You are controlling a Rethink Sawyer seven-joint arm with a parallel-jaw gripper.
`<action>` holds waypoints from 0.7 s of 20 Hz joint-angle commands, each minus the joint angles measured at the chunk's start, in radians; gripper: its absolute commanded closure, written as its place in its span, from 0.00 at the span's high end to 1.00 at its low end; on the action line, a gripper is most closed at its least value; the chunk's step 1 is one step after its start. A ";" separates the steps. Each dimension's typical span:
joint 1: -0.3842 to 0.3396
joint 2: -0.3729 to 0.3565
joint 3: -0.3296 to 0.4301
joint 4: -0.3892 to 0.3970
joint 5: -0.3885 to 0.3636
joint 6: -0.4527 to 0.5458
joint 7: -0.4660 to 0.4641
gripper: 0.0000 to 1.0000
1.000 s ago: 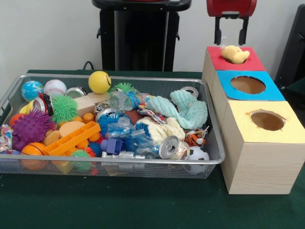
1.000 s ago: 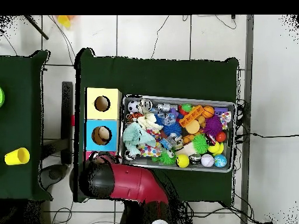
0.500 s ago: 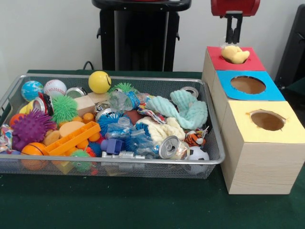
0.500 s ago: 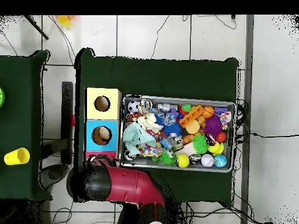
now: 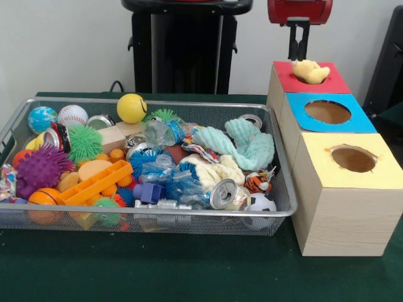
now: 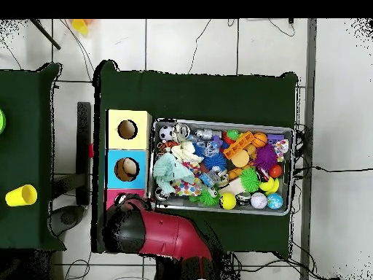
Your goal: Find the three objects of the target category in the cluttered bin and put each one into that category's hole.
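The wire mesh bin (image 5: pixel 157 214) is full of clutter. The striped tiger plush (image 5: pixel 258 182) lies at its front right corner, next to a can. The pale yellow plush (image 5: pixel 310 71) rests on the red-topped box (image 5: pixel 334 83), over its round hole and sticking out of it. My gripper (image 5: pixel 298 58) hangs just above and slightly left of that plush, fingers closed together and empty. In the overhead view my red arm (image 6: pixel 156 233) covers most of the red-topped box (image 6: pixel 115 195); the bin's rim (image 6: pixel 222 122) shows to its right. I cannot pick out a third plush.
The blue-topped box (image 5: pixel 360 123) and yellow-topped box (image 5: pixel 378 171) stand in a row in front of the red one. The bin holds spiky balls, cans, a mint cloth (image 5: pixel 242 145) and a cream cloth (image 5: pixel 217 173). A yellow cup (image 6: pixel 20 195) stands on another table.
The fingers were open above the yellow plush a second ago, then closed without it. The gripper has shifted slightly left; the plush stays on the red-topped box.
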 commanded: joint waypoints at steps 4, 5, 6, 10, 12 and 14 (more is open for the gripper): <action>0.043 0.078 0.051 0.097 0.005 -0.158 0.220 0.00; 0.049 0.080 0.050 0.100 0.009 -0.164 0.224 0.00; 0.054 0.081 0.051 0.105 0.016 -0.169 0.229 0.00; 0.069 0.087 0.048 0.111 0.030 -0.180 0.236 0.00; 0.069 0.089 0.049 0.113 0.032 -0.182 0.232 0.00; 0.065 0.095 0.058 0.124 0.036 -0.201 0.236 0.00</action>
